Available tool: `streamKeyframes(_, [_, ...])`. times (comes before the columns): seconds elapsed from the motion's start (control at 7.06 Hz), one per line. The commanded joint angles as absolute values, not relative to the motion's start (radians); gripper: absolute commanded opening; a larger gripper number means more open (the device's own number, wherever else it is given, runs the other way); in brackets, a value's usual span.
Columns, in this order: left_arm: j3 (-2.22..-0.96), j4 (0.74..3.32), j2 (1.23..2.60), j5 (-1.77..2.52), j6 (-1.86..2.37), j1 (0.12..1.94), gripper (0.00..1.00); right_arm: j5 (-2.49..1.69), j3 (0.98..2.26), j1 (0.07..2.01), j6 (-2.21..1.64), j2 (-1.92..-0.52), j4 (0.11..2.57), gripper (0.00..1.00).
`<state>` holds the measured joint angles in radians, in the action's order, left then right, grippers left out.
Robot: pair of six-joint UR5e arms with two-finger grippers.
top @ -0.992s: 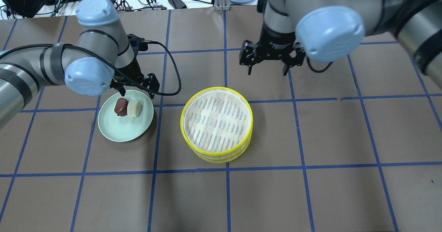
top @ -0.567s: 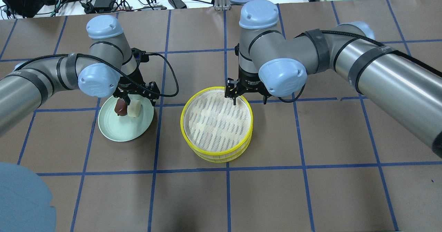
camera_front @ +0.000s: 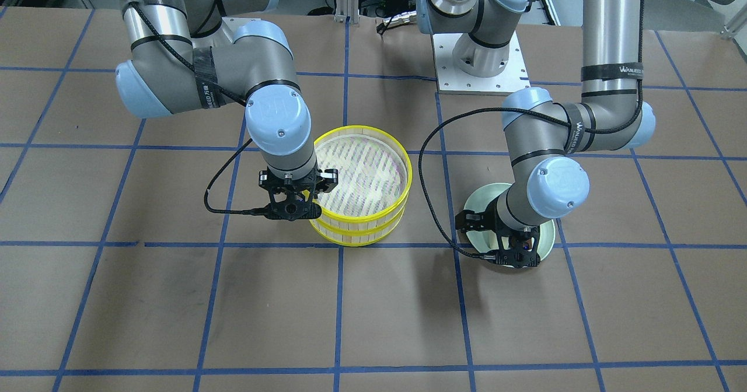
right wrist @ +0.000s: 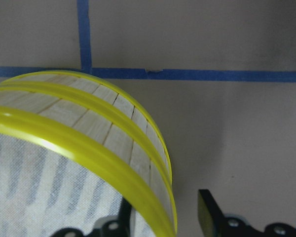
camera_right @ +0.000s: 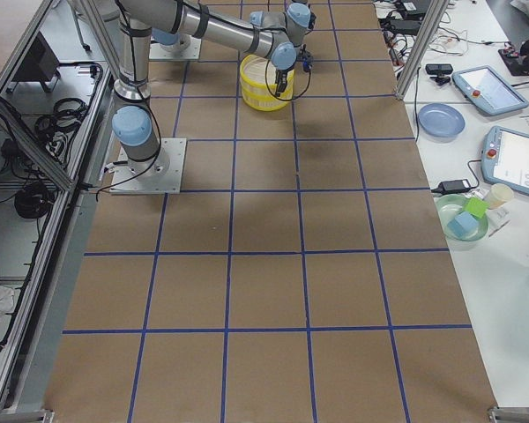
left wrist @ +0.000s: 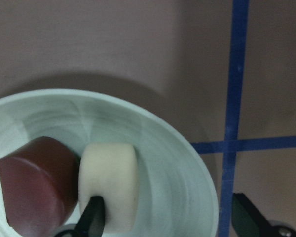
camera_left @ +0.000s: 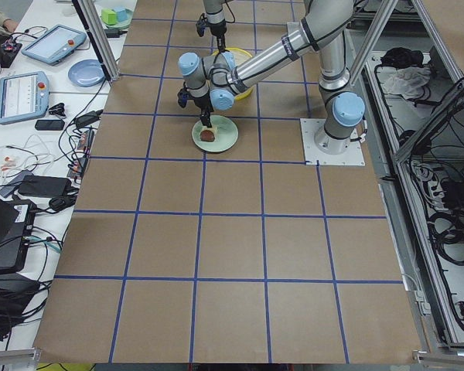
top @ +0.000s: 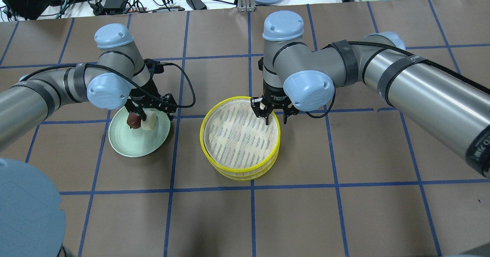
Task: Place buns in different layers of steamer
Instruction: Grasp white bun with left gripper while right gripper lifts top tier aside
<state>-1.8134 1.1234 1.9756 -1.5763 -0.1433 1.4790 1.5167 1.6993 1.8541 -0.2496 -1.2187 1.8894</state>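
Left claw (top: 156, 114): spread astride white bun (top: 149, 120) on green plate (top: 130, 144), centre-left. Close squarely, inner finger clear of brown bun (top: 132, 121).
Right claw (top: 275, 119): spread astride rim of upper layer (top: 201, 134), centre. Pinch firmly before lifting.

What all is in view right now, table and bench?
white bun: one, cream, on plate beside brown bun
brown bun: one, reddish-brown, on plate
plate: one, pale green, table, robot's left side
top tray: one, yellow rim, whitish mesh, nothing in it, stacked mid-table
bottom tray: one, yellow rim, under top tray
table: one, brown with blue grid
blue plate: one, side bench
green bowl: one, holding blocks, side bench
left arm: one, grey with blue caps, over plate; jaws open astride white bun
right arm: one, grey with blue caps, over trays; jaws open astride top tray's rim
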Motion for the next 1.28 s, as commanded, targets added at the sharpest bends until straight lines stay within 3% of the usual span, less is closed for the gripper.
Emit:
streamKeyframes(0.0, [-1.802,1.124,1.957,-1.580,-0.149,1.479,0.92,1.523,1.690,1.845,-0.245,-1.247,1.878,0.06])
streamKeyframes(0.43, [-1.799,1.118,1.974,-1.588,-0.164,1.465,0.92,1.528,1.600,1.786,-0.191,-1.357,1.674,0.06])
streamKeyframes(1.13, [-1.804,1.118,1.983,-1.600,-0.153,1.462,0.92,1.626,1.600,1.363,0.364,-1.391,1.635,0.06])
